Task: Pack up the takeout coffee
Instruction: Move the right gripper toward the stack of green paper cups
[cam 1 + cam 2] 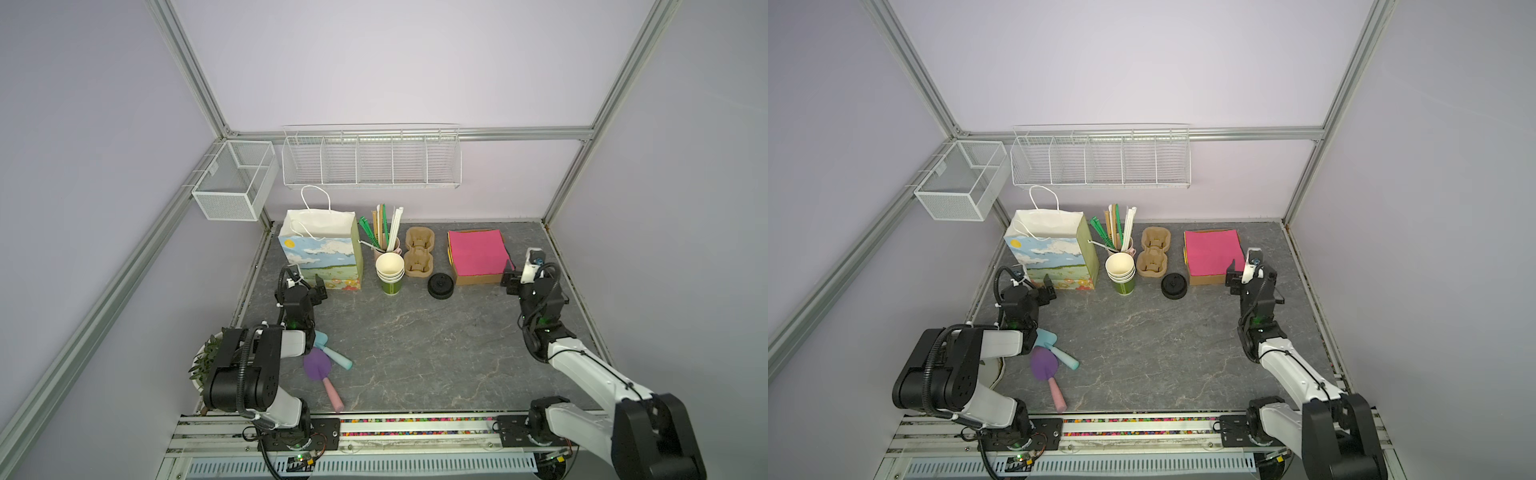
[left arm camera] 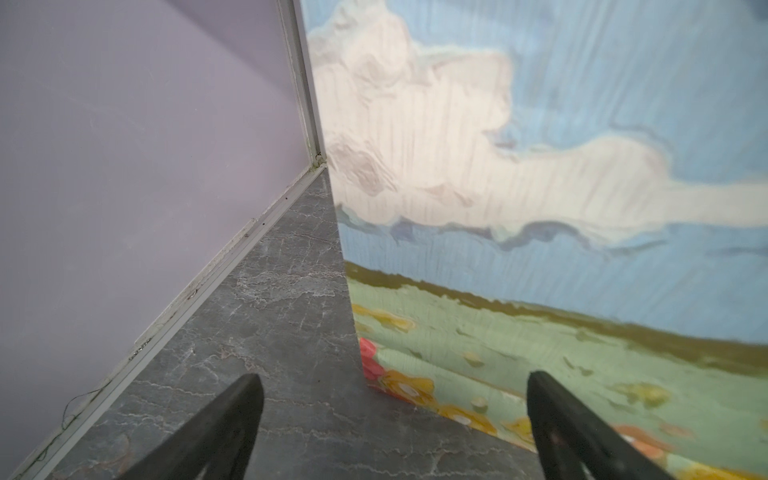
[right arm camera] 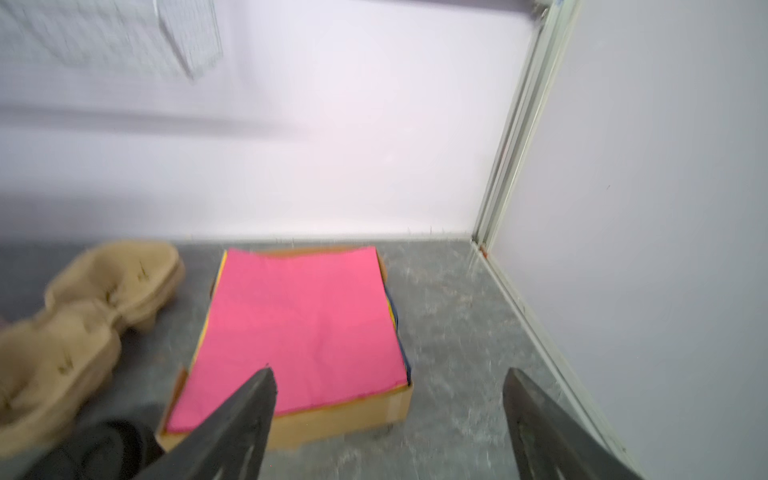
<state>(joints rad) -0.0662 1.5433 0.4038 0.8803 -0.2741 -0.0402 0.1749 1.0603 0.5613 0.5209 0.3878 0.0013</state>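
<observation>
No takeout coffee, meaning a capped cup, is seen in any view. Only a stack of lidless cups (image 1: pixel 390 274) and loose black lids (image 1: pixel 440 286) stand on the surface (image 1: pixel 415 340), near each other but apart. The task is judged to be at its start.

The left pincer (image 2: pixel 392 380) is held with its jaws apart and empty, close before a lower front corner of the paper bag (image 1: pixel 320 257). The right pincer (image 3: pixel 390 374) is likewise spread and empty, near a front corner of the napkin box (image 1: pixel 478 251).

If a cup is to be taken from the stack, its wall should be gripped lightly, since paper is likely to crush and the cups below may lift with it. The bag's mouth is open upward, and its cord handles may snag.

The straw holder (image 1: pixel 384 232) and cup carrier (image 1: pixel 419 251) stand close behind the stack and are to be cleared. Toy shovels (image 1: pixel 320 365) lie beside the left arm, well apart from the work.
</observation>
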